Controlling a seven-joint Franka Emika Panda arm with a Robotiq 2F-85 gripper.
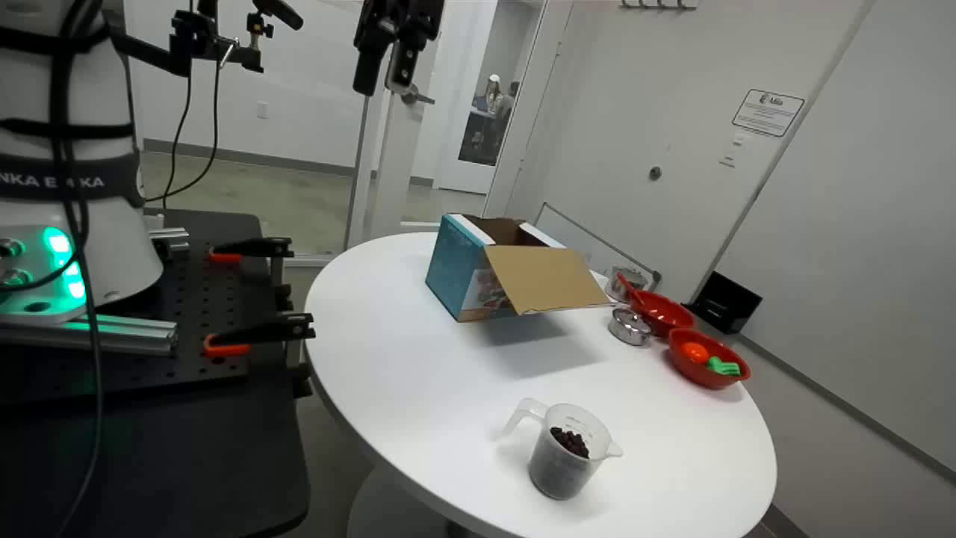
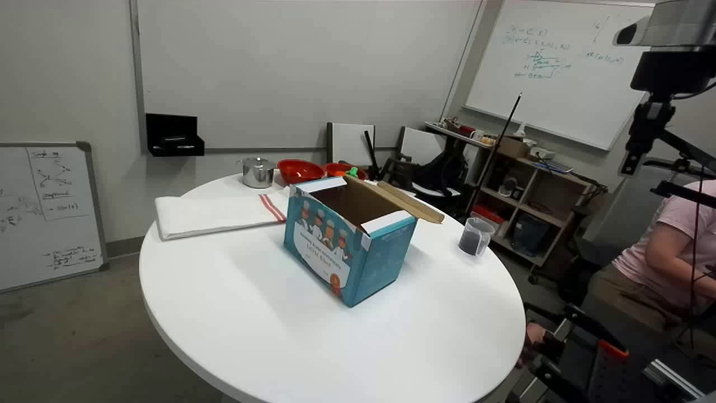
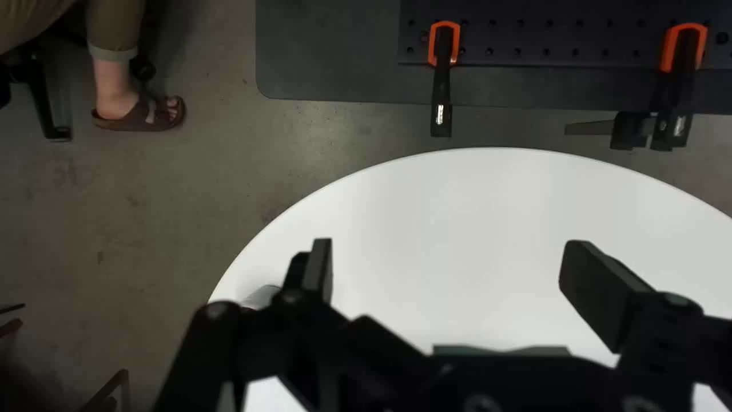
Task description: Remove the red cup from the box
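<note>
From above, the box (image 2: 352,254) lies open (its flap (image 1: 549,279) juts outward).

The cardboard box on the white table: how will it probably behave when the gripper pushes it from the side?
The cardboard box would probably slide rather than roll, as its sides are flat. Its brown flap juts out unsupported, so it would likely bend at a touch. With the top open, its walls may flex inward.

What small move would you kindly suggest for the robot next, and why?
I would probably bring the open gripper across, at its present height, to above the cardboard box: the box's top stands open, but the wrist view shows white tabletop between the gripper's jaws. The red cup is out of sight, perhaps inside.
</note>
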